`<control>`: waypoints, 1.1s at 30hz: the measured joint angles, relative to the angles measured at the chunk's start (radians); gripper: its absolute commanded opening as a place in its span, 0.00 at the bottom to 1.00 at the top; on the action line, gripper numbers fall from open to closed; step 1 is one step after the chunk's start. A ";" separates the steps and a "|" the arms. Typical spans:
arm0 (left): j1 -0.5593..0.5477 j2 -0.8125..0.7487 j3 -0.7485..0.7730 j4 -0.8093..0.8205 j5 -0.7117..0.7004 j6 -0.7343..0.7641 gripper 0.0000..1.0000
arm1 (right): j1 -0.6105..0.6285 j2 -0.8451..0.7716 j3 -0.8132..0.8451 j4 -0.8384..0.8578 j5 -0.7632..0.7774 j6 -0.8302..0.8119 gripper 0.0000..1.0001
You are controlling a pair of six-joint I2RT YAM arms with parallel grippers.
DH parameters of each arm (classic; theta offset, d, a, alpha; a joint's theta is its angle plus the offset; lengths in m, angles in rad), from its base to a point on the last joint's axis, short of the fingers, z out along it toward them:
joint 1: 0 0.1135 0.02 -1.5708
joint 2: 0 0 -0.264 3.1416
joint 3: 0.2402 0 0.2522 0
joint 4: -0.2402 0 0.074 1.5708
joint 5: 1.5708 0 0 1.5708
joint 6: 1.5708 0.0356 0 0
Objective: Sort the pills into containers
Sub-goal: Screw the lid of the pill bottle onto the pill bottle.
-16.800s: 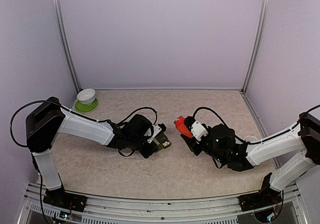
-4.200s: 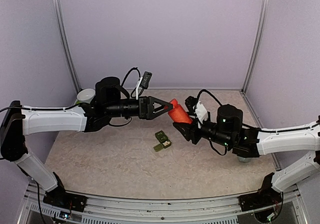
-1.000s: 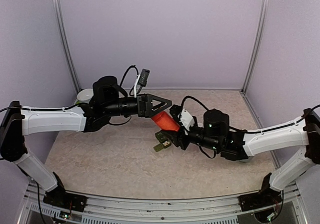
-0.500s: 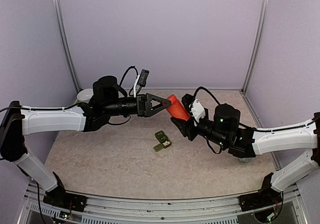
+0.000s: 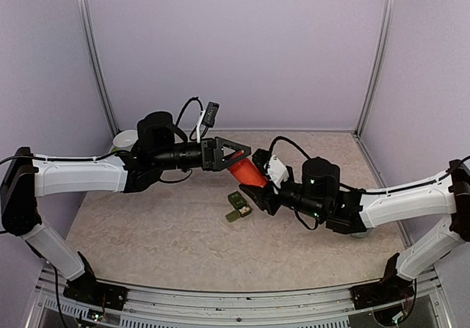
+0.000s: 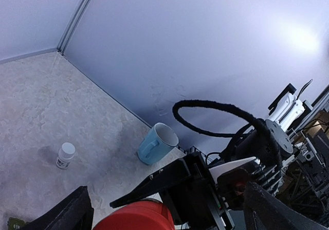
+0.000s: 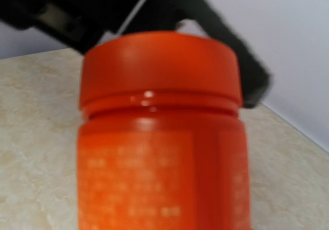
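I am holding my right gripper closed around the body of an orange bottle, lifting it clear of the table. The bottle is tilting, with its orange cap pointing up and away toward my other arm. I am reaching my left gripper in from the opposite side with its jaws spread as wide as they go and nothing gripped. The cap is sitting between the two dark fingers. From the left wrist view there is a gap on either side of it, though I cannot tell whether either finger is grazing it.

The containers, a small dark green strip, are lying on the table just in front of the raised bottle, apart from both grippers. I can make out that one lid is open.

A pale blue mug and a small white bottle are standing farther off on the table, and a white bowl is sitting in the far left corner.
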 measured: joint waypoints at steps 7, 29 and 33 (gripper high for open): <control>0.001 0.001 0.000 0.002 -0.006 0.000 0.99 | 0.014 0.030 0.018 -0.007 -0.014 -0.013 0.45; 0.014 -0.002 0.094 -0.285 -0.034 0.038 0.77 | 0.015 -0.021 -0.005 -0.034 0.117 -0.149 0.46; 0.019 0.010 0.094 -0.299 -0.029 0.034 0.73 | 0.015 -0.024 -0.021 -0.030 0.138 -0.157 0.46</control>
